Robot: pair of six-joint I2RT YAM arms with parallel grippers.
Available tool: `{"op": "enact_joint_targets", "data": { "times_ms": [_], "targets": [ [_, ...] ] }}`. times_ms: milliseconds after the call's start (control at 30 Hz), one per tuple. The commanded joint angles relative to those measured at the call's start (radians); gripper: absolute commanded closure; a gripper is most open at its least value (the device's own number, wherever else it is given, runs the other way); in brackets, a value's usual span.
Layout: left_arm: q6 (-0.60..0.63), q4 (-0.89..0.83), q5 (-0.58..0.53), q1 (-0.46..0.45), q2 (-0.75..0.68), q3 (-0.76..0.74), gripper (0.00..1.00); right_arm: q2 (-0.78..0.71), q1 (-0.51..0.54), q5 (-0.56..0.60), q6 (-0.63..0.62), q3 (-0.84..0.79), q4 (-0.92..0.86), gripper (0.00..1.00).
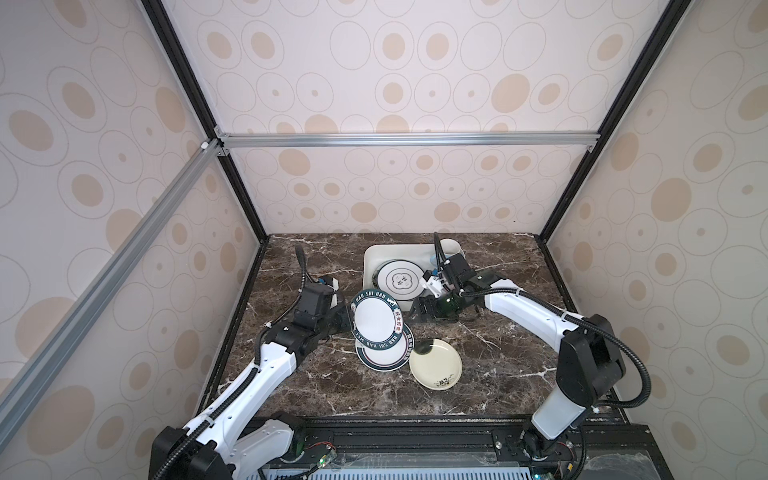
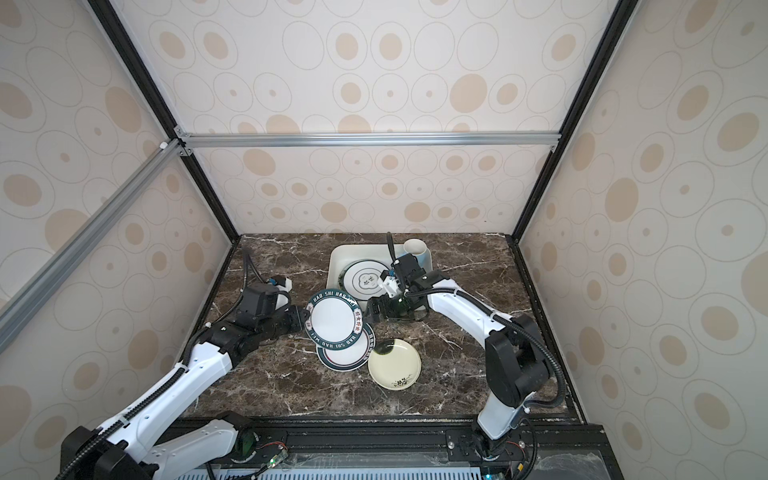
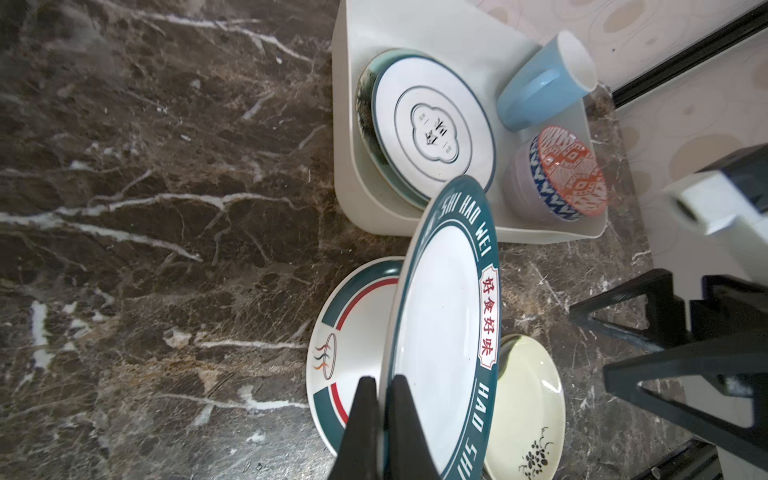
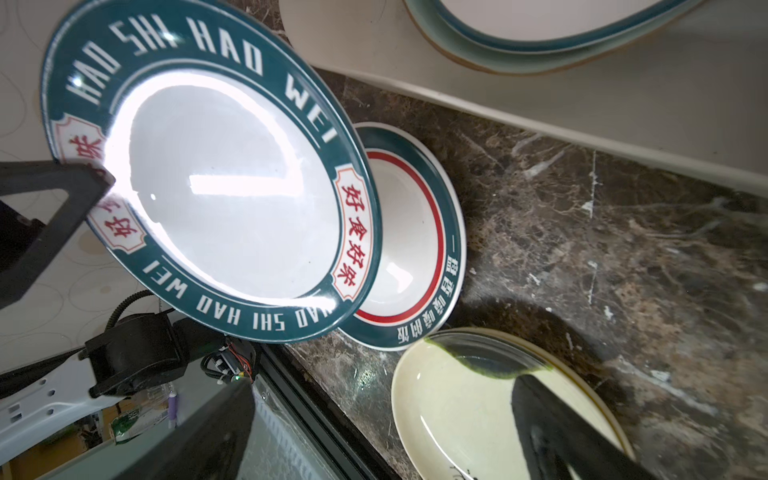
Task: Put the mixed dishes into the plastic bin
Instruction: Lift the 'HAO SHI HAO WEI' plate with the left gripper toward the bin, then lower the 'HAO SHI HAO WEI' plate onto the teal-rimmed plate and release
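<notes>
- Left gripper [image 1: 347, 320]: left of centre in both top views. It is clamped on the left rim of the teal-rimmed lettered plate [image 1: 376, 318]. In the left wrist view the two black fingers [image 3: 365, 419] pinch that rim between them.
- Teal-rimmed lettered plate: held clear of the marble table [image 1: 498, 332] and tilted, its white face turned up and toward the right. It is outside the plastic bin [image 1: 370, 257], just below the bin's lower left corner in the frame.
- Red-ringed plate [image 1: 388, 357]: lies flat on the table directly under the held plate, which hides part of it. Whether the two plates touch cannot be told.
- Plastic bin: upper centre of the table.
  - The white blue-rimmed plate [image 1: 399, 279] rests on the teal flower plate [image 3: 365, 104] in the bin's left half.
  - The light-blue mug [image 1: 451, 248] sits in the upper right corner.
  - The red-patterned bowl [image 3: 573, 170] is nested in the lavender bowl [image 3: 519, 178] on the right side. The right arm hides both bowls in the top views.
- Right gripper [image 1: 414, 311]: just right of the held plate and below the bin's lower edge. The jaws stand wide apart and nothing is gripped. In the right wrist view both its fingers are below the lettered plate's rim.
- Small cream plate [image 1: 436, 363]: flat on the table at lower centre, just right of the red-ringed plate and outside the bin.
</notes>
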Motion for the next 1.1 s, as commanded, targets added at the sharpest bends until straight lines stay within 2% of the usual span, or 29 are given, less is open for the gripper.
{"op": "enact_joint_targets", "data": {
  "times_ms": [0, 200, 400, 767, 1067],
  "targets": [
    [0.018, -0.001, 0.014, -0.003, 0.009, 0.099, 1.00, -0.069, -0.009, 0.022, -0.019, -0.022, -0.036, 0.00],
    [0.031, 0.041, 0.024, -0.001, 0.133, 0.223, 1.00, -0.175, -0.028, 0.057, -0.030, -0.053, -0.070, 0.00],
    [0.061, 0.078, 0.049, 0.008, 0.369, 0.386, 1.00, -0.247, -0.042, 0.081, -0.024, -0.071, -0.082, 0.00],
    [0.103, 0.058, 0.057, 0.028, 0.774, 0.685, 1.00, -0.284, -0.095, 0.094, -0.039, -0.091, -0.099, 0.00],
    [0.098, 0.060, 0.110, 0.046, 0.961, 0.816, 1.00, -0.273, -0.162, 0.076, -0.049, -0.115, -0.093, 0.00]
  ]
}}
